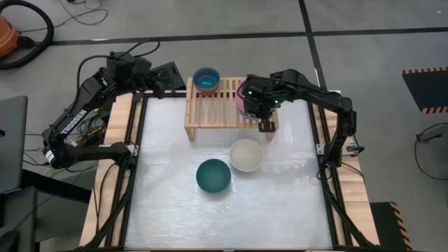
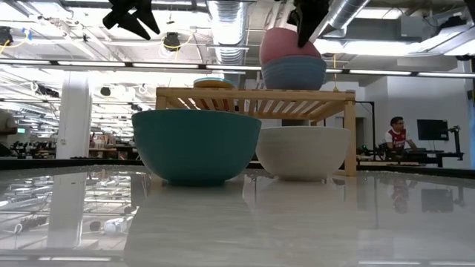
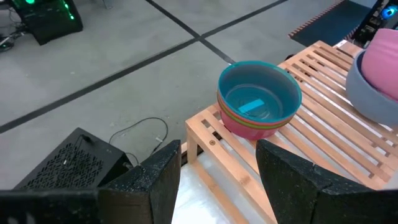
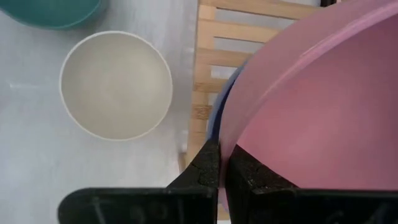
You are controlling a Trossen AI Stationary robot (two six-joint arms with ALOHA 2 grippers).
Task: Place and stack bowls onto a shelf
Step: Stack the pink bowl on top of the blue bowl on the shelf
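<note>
Two bowls, dark teal (image 1: 213, 176) and cream white (image 1: 246, 155), are being left on the table (image 1: 168, 217) at frame centre. Pink bowl's (image 4: 323, 112) rim is being gripped by the right hand (image 4: 222, 163) over the slate blue bowl (image 2: 294, 73) on the shelf (image 1: 213, 112), upper centre. Left hand (image 3: 217, 171) is being held open beside the small-bowl stack (image 3: 258, 99).

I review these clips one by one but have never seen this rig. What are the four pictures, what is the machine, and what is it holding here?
Two dark robot arms work at a table. One picture looks straight down, one looks level across the tabletop, and two come from cameras on the arms' wrists. The right gripper pinches the rim of a light pink bowl, tilted in a slate blue bowl on the wooden shelf. A stack of small bowls, cyan on top, sits at the shelf's other end. The dark teal bowl and cream white bowl wait on the table. The left gripper hovers open beside the shelf.
</note>
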